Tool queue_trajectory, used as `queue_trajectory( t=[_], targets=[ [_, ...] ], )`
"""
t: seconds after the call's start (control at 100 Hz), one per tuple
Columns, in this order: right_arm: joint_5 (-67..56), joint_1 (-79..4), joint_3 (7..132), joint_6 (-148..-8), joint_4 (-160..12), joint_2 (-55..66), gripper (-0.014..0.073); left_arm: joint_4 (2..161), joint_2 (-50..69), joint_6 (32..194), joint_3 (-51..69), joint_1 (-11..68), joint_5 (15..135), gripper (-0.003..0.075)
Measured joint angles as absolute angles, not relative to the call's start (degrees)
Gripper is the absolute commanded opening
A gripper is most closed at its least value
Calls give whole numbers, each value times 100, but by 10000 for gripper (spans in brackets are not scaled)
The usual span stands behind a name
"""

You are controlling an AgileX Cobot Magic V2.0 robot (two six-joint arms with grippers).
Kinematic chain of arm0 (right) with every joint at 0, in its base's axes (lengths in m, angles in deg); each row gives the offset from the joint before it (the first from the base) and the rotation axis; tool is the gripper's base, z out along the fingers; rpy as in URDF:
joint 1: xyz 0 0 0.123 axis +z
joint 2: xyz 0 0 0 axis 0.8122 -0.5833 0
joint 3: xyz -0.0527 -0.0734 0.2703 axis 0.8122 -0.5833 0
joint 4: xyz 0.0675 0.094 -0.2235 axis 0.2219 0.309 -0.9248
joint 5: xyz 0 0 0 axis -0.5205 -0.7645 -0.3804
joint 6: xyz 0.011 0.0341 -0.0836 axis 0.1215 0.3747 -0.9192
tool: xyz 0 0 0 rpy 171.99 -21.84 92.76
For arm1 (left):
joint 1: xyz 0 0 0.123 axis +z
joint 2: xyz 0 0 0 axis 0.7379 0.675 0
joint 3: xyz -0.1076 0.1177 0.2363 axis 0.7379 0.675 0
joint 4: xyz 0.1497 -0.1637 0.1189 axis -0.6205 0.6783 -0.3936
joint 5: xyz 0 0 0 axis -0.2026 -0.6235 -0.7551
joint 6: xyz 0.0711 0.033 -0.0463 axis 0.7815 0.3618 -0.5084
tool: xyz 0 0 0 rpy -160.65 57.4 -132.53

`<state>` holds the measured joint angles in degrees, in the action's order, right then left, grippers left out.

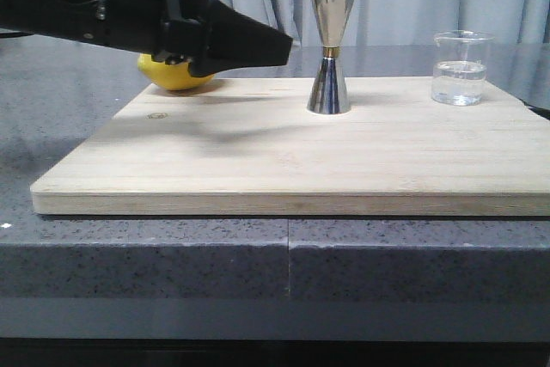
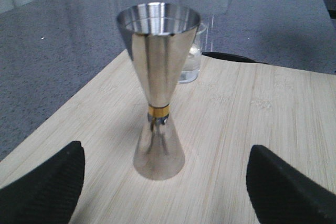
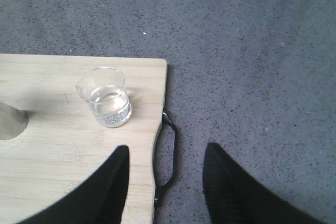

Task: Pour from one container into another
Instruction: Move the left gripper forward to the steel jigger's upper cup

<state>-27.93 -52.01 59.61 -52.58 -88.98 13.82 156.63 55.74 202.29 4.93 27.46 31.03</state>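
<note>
- the black left gripper [image 2: 165,187] hovers over the pale wooden cutting board [image 1: 258,161] with its fingers spread wide and empty, aimed at the tall shiny steel hourglass jigger [image 1: 330,45].
- the black right gripper [image 3: 165,182] also gapes, holding nothing, above the board's edge.
- the jigger stands upright mid-board, long axis vertical.
- the small clear glass beaker [image 1: 462,68] stands upright near the board's right rear corner, some clear liquid inside.
- the right wrist view shows most clearly the beaker's pouring lip and the board's black handle [image 3: 168,156]; only the front view shows the yellow lemon-like fruit [image 1: 172,75].
</note>
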Motion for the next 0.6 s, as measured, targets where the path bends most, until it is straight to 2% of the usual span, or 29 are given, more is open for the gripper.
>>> queue_trajectory(
  t=[0.6],
  targets=[
    [-2743,-5201,5961,-5263,-8898,1382,297,15663,6265,19915,-425,2467,3054,585]
  ],
)
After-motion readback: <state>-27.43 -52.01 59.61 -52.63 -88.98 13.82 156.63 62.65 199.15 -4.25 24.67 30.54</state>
